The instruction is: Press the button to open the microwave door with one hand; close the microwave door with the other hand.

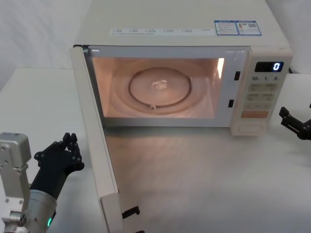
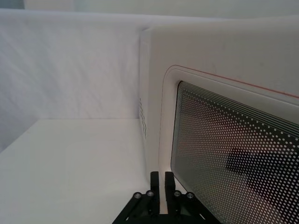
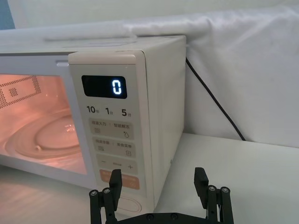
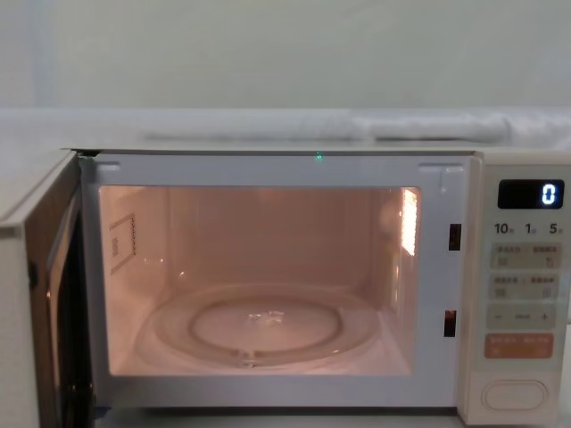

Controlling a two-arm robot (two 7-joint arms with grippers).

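The cream microwave door point(image 1: 95, 136) stands swung wide open toward me on its left hinge, and the lit cavity is exposed. Its dotted dark window point(image 2: 224, 140) fills the lower right of the left wrist view, and the door's edge point(image 4: 36, 303) is at the chest view's left. My left gripper point(image 1: 69, 143) hangs shut just outside the door's outer face, its fingertips point(image 2: 161, 179) close to the door's edge. The wide cream button point(image 1: 252, 127) sits at the bottom of the keypad strip point(image 4: 515, 393). My right gripper point(image 1: 295, 121) is open, a short way right of the button point(image 3: 133, 204) and apart from it point(image 3: 158, 186).
A glass turntable point(image 1: 160, 87) lies in the glowing cavity. The display point(image 3: 116, 87) reads 0 above an orange key point(image 4: 518, 346). A black power cord point(image 3: 215, 100) runs down the wall behind the microwave's right side. White table point(image 1: 204, 184) spreads in front.
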